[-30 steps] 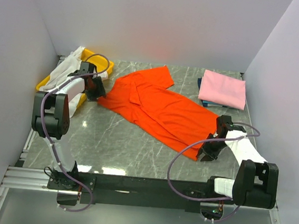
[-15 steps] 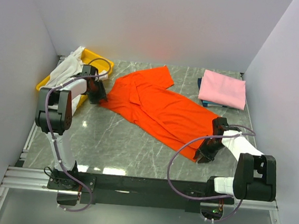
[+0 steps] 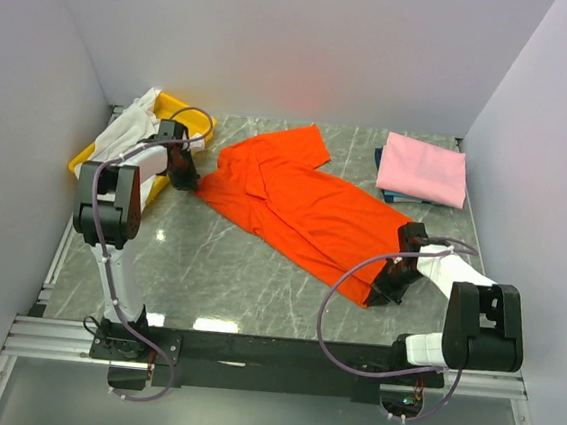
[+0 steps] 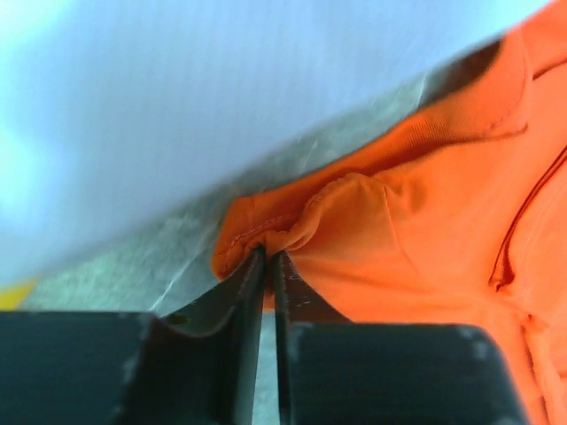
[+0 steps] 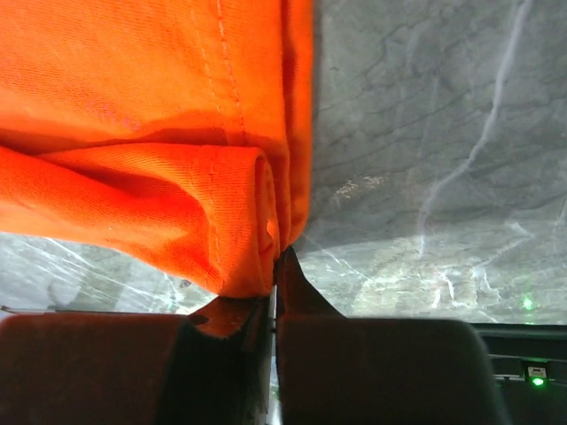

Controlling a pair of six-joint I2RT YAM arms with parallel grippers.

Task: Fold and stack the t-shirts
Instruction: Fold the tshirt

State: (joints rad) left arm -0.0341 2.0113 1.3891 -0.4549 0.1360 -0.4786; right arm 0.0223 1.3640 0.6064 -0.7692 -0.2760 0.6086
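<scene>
An orange-red t-shirt (image 3: 299, 206) lies spread slantwise across the grey marble table. My left gripper (image 3: 188, 179) is shut on its far-left edge; the left wrist view shows the bunched hem (image 4: 266, 232) pinched between the jaws of that gripper (image 4: 267, 257). My right gripper (image 3: 382, 287) is shut on the shirt's near-right corner, where a rolled fold of cloth (image 5: 239, 221) sits in the jaws of the gripper (image 5: 275, 261). A folded pale pink t-shirt (image 3: 424, 169) rests on a dark blue one (image 3: 382, 158) at the back right. A white t-shirt (image 3: 128, 129) lies in the yellow tray (image 3: 194, 116).
The yellow tray stands at the back left against the wall, just behind my left arm. White walls close in the table on the left, back and right. A black rail (image 3: 270, 352) runs along the near edge.
Both grippers have closed onto the orange-red shirt's edges. The left one shifted slightly toward the far left corner of the cloth; the right one slid in to the near-right corner.
</scene>
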